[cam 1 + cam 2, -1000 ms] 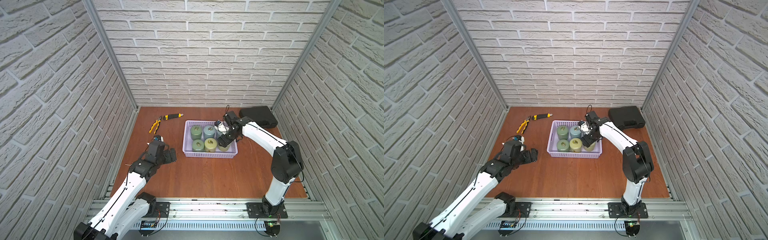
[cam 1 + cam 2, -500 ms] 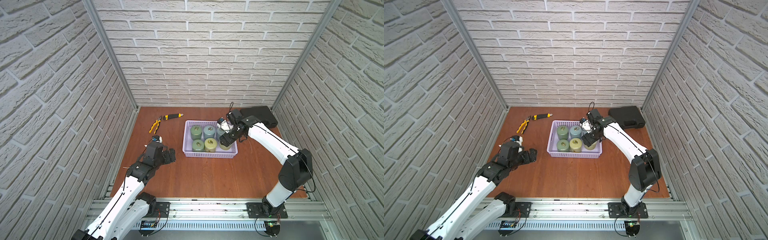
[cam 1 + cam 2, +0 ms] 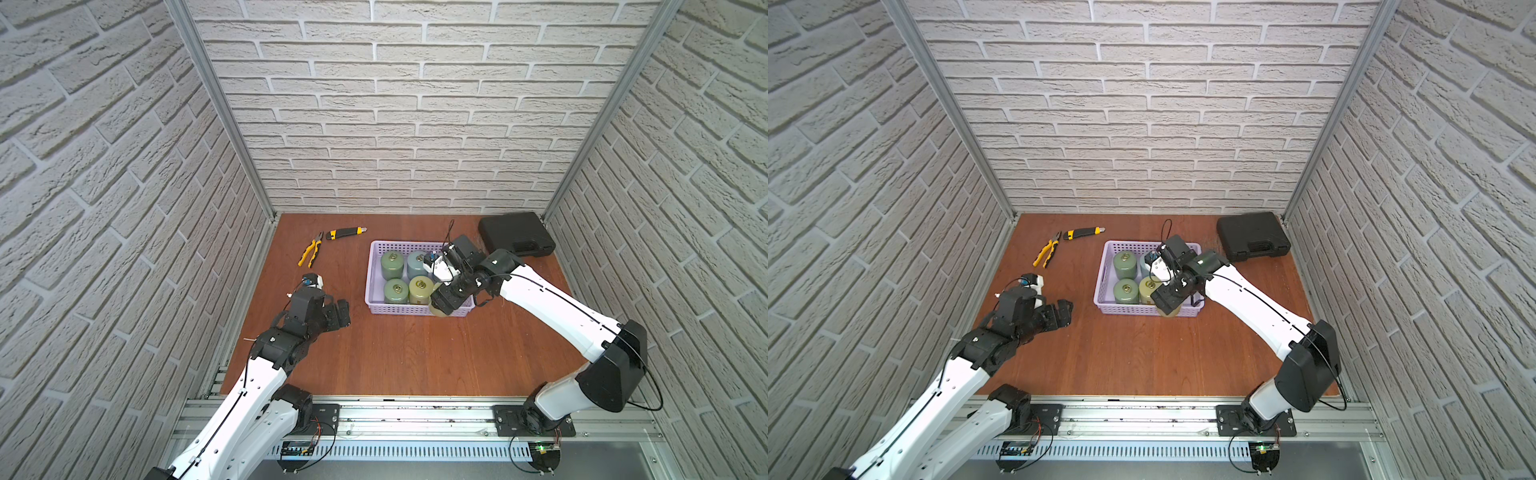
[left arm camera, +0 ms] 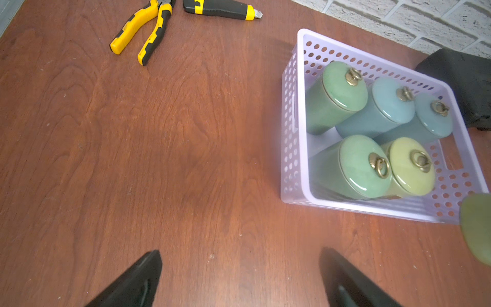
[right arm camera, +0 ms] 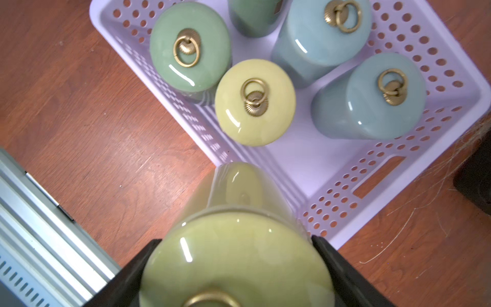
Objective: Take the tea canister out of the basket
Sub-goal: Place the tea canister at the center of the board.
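Note:
The lavender basket [image 3: 399, 311] [image 3: 1125, 309] [image 4: 297, 133] [image 5: 398, 164] stands mid-table with several tea canisters in it: green [image 3: 391, 265], blue [image 3: 417, 264] and yellow [image 3: 420, 289]. My right gripper [image 3: 446, 297] [image 3: 1169, 297] [image 5: 235, 240] is shut on a yellow-green tea canister [image 3: 439, 311] [image 3: 1169, 311] [image 5: 233, 260], gripping its lid from both sides. That canister hangs above the basket's near right corner, its base over the front wall. My left gripper [image 3: 338, 313] [image 3: 1061, 311] [image 4: 240, 251] is open over bare table left of the basket.
Yellow-handled pliers [image 3: 311, 249] [image 4: 143, 34] and a utility knife [image 3: 345, 232] [image 4: 220, 9] lie at the back left. A black hard case [image 3: 515, 235] [image 3: 1252, 237] sits at the back right. An aluminium rail [image 5: 32, 226] runs along the table's front edge.
My right gripper has carried the yellow-green canister from inside the basket toward its near right corner. The left gripper has barely shifted.

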